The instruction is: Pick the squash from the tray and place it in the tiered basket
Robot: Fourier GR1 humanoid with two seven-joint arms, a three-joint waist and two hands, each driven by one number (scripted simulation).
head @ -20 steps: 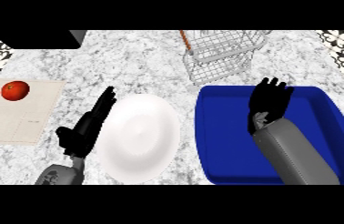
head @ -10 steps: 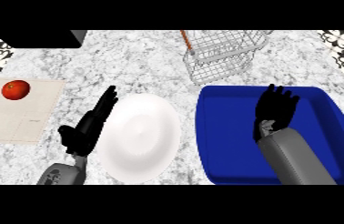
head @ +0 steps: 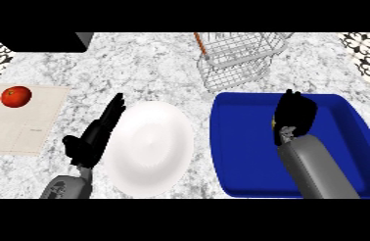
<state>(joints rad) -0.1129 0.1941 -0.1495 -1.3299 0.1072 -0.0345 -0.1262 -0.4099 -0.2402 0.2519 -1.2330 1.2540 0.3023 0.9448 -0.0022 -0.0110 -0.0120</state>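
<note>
Right hand over the blue tray, squash hidden.

The right hand point(head: 295, 115), fingers curled downward, sits inside the blue tray point(head: 245, 152) at 3 o'clock; whether it grips the squash cannot be told. The wire tiered basket point(head: 235, 59) stands at 1 o'clock. The left hand point(head: 94, 137) rests open beside the white plate point(head: 148, 144). A tomato point(head: 16, 96) lies on a board point(head: 33, 122) at 9 o'clock.

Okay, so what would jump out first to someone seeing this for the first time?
Probably the big blue tray at the right, with the right hand curled down inside it. Next, the white plate at the centre, beside the open left hand. The wire tiered basket stands behind the tray.
</note>
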